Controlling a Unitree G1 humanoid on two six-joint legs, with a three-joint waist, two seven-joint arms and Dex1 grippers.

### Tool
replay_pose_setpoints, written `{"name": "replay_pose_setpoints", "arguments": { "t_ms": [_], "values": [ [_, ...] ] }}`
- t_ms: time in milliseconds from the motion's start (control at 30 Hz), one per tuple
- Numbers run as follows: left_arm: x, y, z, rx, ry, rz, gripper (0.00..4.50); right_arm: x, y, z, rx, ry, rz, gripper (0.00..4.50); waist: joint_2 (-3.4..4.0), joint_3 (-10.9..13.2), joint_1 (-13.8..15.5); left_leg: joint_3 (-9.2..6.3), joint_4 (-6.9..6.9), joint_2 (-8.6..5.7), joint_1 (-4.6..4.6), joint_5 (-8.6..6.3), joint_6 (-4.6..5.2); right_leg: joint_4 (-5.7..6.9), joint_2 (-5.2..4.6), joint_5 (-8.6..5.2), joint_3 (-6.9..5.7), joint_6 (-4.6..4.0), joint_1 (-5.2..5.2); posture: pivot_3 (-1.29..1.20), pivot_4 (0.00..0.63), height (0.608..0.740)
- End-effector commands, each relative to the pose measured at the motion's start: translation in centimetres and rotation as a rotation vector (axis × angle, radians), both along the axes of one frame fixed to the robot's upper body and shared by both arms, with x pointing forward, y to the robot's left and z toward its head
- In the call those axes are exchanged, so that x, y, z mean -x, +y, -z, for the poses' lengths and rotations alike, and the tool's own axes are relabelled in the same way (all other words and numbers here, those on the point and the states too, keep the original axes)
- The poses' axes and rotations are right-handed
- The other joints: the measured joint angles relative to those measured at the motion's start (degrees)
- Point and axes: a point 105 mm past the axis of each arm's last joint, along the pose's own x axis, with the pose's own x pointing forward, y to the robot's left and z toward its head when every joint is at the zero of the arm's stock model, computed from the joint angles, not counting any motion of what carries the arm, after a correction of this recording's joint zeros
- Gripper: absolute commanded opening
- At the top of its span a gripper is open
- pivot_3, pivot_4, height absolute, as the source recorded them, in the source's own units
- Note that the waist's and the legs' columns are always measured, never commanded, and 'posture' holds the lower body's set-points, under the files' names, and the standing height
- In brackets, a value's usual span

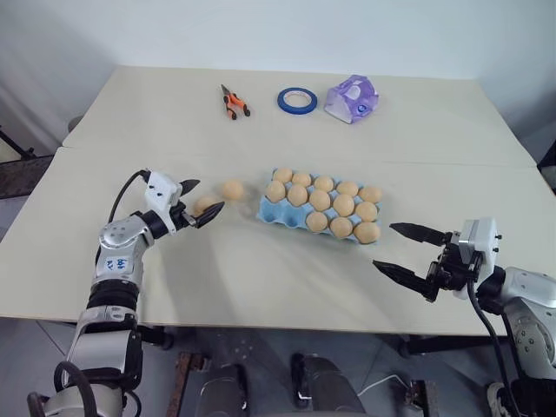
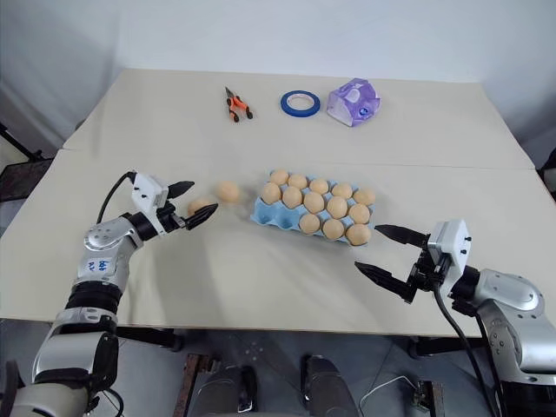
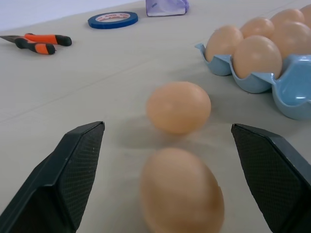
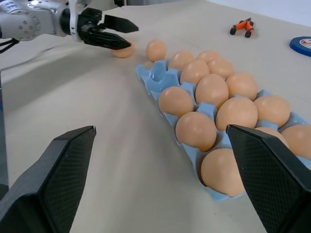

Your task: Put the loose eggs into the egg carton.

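Observation:
Two loose eggs lie on the table left of the egg carton (image 1: 271, 211): a near egg (image 1: 206, 205) and a far egg (image 1: 232, 189). My left gripper (image 1: 201, 199) is open and level, with a finger on either side of the near egg (image 3: 182, 191) and not closed on it. The far egg (image 3: 179, 107) lies just beyond. The light-blue carton (image 4: 158, 75) holds several eggs, and the cup at its corner nearest the loose eggs is empty. My right gripper (image 1: 387, 247) hangs open over the table to the right of the carton, holding nothing.
Orange-handled pliers (image 1: 234, 102), a blue tape ring (image 1: 296, 99) and a purple plastic packet (image 1: 351, 98) lie at the far side of the table. A seam (image 1: 434, 162) runs across the tabletop behind the carton. The table's front edge is nearer to me than both grippers.

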Motion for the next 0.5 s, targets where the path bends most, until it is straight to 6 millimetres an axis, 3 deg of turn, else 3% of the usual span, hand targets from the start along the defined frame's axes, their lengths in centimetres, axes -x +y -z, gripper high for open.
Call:
{"name": "replay_pose_setpoints", "arguments": {
  "t_ms": [33, 167, 267, 433, 500],
  "values": [
    [-0.3, -0.1, -0.3, -0.034, -0.008, 0.008, 4.46, 0.4, -0.2, -1.1, 0.006, -0.047, 0.013, 4.5, 0.0, 0.0, -0.1, 0.02, 0.0, -0.01, 0.01, 0.0, 0.01, 0.0, -0.01, 0.0, 0.01, 0.01, 0.0, 0.0, 0.15, 0.74],
    [-0.1, -0.5, 1.0, -0.067, 0.046, 0.032, 4.46, 0.6, -0.1, -0.9, 0.004, -0.042, 0.018, 4.5, 0.0, 0.0, -0.06, 0.01, 0.01, 0.0, 0.02, 0.0, 0.01, 0.04, 0.01, 0.0, 0.01, 0.01, 0.0, 0.0, 0.15, 0.74],
    [-0.2, -0.5, 1.4, -0.075, 0.063, 0.024, 3.81, 0.6, 0.0, -0.9, 0.003, -0.042, 0.02, 4.5, 0.0, 0.0, -0.05, 0.0, 0.03, 0.0, 0.02, 0.01, 0.0, 0.05, 0.0, 0.0, 0.0, 0.01, 0.0, 0.0, 0.15, 0.74],
    [-0.3, 0.0, 1.2, -0.081, 0.065, 0.003, 2.15, 0.6, 0.0, -0.9, 0.002, -0.041, 0.023, 4.5, 0.0, 0.0, -0.02, 0.0, 0.02, -0.01, 0.02, 0.01, 0.01, 0.05, -0.01, 0.01, 0.0, 0.01, 0.0, 0.0, 0.15, 0.74],
    [-0.3, -0.2, 0.8, -0.075, 0.051, 0.019, 1.85, 0.6, 0.0, -0.8, 0.002, -0.04, 0.024, 4.5, 0.0, 0.0, -0.04, 0.0, 0.02, -0.01, 0.02, 0.01, 0.01, 0.05, -0.01, 0.01, 0.0, 0.01, 0.0, 0.0, 0.15, 0.74]
  ]
}}
